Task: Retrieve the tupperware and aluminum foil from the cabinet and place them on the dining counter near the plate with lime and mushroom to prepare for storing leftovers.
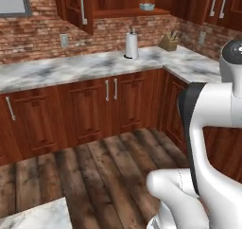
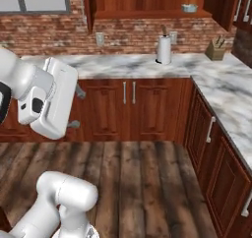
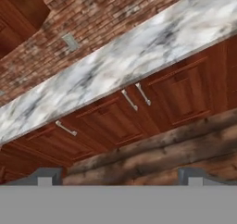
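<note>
Standing back on the wood floor (image 2: pixel 147 183), the robot looked early in the task: nothing fetched yet, both items left to get, then carry to the dining desk. A small pale-blue container, prob. the tupperware (image 1: pixel 147 6), sat on the open cabinet shelf (image 1: pixel 123 13) at top centre of left base view; foil couldn't be made out. The jaws (image 3: pixel 120 177) were spread apart w/ nothing between them, low in hand view, aimed at the lower cabinet doors (image 3: pixel 139 112), well apart from and below the tupperware.

Grey-veined white marble counter (image 1: pixel 94 67), red-brown cabinets (image 1: pixel 85 110)
</note>
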